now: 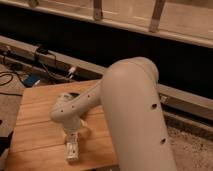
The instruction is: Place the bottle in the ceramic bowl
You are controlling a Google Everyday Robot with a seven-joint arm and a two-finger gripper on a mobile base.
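Observation:
My gripper hangs from the white arm and points down over the front part of the wooden table. A whitish oblong shape sits at its tip; I cannot tell whether it is the bottle or part of the gripper. A small dark curved piece shows just behind the arm's wrist link. It may be the rim of the ceramic bowl, the rest of which is hidden by the arm.
The arm's thick white upper link fills the right half of the view and hides that side of the table. Cables and a blue object lie on the floor at the left. A dark wall with a rail runs behind.

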